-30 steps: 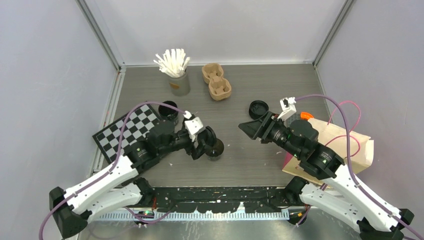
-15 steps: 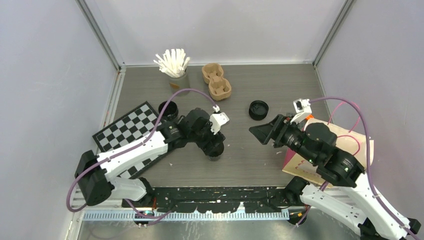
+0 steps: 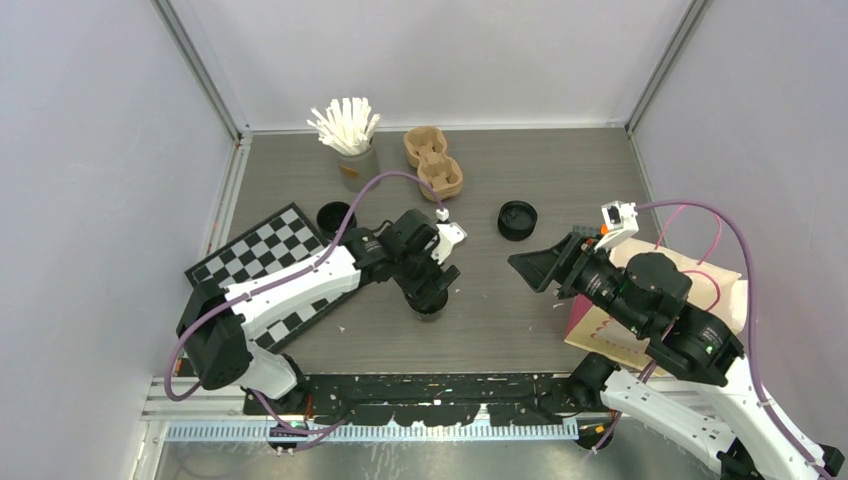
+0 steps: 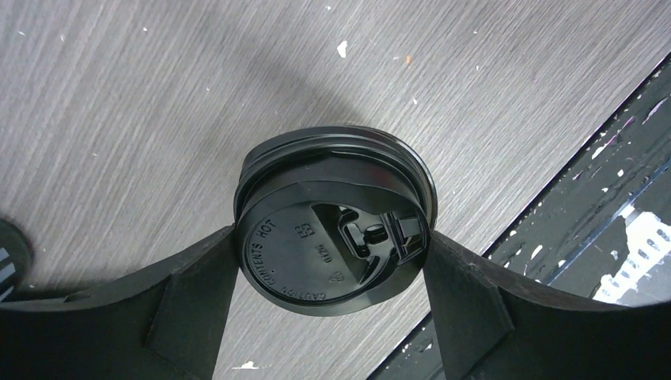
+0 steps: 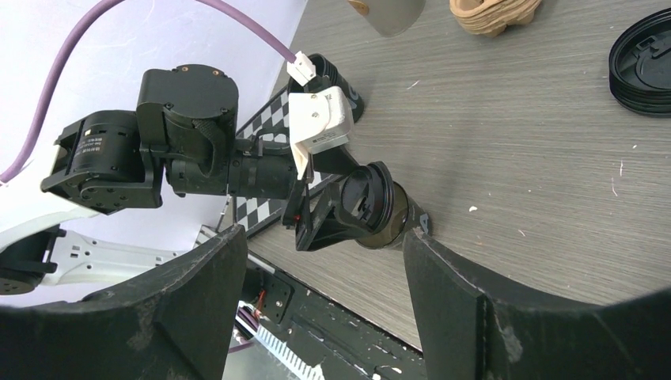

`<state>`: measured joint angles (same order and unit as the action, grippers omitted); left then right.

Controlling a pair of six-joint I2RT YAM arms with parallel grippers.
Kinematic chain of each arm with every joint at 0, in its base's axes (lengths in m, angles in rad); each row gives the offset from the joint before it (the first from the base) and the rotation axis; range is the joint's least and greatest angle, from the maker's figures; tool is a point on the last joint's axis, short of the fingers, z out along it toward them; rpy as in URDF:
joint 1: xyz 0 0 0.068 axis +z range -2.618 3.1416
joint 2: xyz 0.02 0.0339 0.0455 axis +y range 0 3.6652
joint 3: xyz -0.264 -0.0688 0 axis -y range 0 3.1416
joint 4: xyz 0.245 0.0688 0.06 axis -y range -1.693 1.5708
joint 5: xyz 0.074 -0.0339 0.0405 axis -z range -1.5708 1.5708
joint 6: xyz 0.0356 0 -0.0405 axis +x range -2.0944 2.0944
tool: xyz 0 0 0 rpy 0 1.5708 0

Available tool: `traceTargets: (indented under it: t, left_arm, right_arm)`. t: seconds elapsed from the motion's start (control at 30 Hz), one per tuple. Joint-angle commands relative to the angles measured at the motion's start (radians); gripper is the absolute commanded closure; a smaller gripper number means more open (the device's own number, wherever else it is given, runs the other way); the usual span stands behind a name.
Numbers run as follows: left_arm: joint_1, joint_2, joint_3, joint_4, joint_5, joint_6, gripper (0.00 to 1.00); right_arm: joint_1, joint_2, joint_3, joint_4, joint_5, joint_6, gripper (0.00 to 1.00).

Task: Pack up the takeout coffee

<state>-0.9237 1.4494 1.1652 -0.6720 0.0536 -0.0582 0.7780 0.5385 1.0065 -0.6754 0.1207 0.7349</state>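
Note:
A black takeout coffee cup with its black lid on stands near the table's front middle. My left gripper is over it, both fingertips touching the lid's rim on opposite sides, wide open around it. The right wrist view shows the same pose at the cup. A second black cup, without a lid, stands by the checkerboard. A loose black lid lies right of centre. My right gripper hangs open and empty to the right of the lidded cup.
A brown pulp carrier and a grey cup of white sticks stand at the back. A checkerboard lies on the left. A brown paper bag over something pink lies beside the right arm.
My left arm has swung its elbow round and its wrist has turned, bringing the lid down to the cup. The right gripper has drawn back to the right and opened wider.

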Motion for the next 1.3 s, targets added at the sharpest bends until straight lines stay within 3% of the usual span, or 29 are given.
traceTargets:
  t: [0.0,0.77,1.27]
  left_arm:
    - [-0.005,0.010,0.053,-0.055,0.014,-0.032,0.16]
    - [-0.018,0.048,0.058,-0.021,0.035,-0.035,0.10]
    - [-0.022,0.058,0.083,-0.016,0.024,-0.037,0.00]
  right_arm:
    - [0.003,0.016,0.019,0.035,0.017,-0.016,0.24]
    - [0.003,0.015,-0.001,0.044,0.017,-0.013,0.23]
    - [0.004,0.009,-0.011,0.028,0.017,-0.022,0.23]
